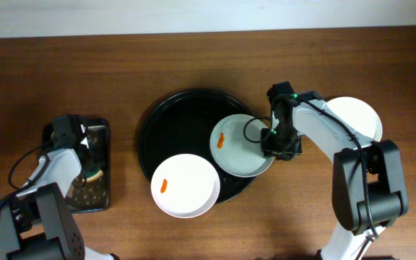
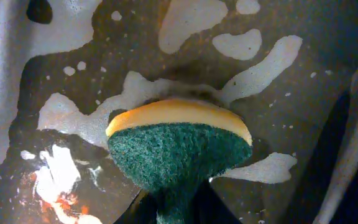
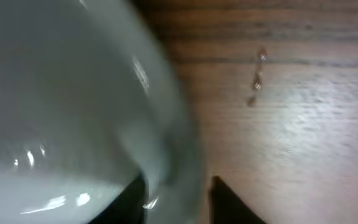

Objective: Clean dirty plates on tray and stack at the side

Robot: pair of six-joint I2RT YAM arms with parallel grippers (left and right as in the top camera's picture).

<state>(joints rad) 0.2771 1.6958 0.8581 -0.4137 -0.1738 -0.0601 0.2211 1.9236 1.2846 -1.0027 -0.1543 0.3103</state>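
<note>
The large round black tray point(image 1: 172, 115) holds two white dirty plates, each with an orange smear. One plate point(image 1: 185, 185) overhangs the tray's front rim. The other plate point(image 1: 237, 148) lies over the tray's right rim. My right gripper point(image 1: 279, 144) is closing on this plate's right rim, one finger inside and one outside, as the right wrist view point(image 3: 176, 183) shows, with the plate point(image 3: 73, 93) filling its left. A third white plate point(image 1: 356, 119), no smear visible, lies on the table at right. My left gripper point(image 2: 176, 211) is shut on the green-yellow sponge point(image 2: 179, 146).
The sponge hangs over a small rectangular dark tray point(image 1: 100, 133) at the left, wet with foam patches point(image 2: 253, 74) and an orange residue point(image 2: 61, 199). Bare wooden table point(image 3: 291, 124) lies to the right of the plate at my right gripper.
</note>
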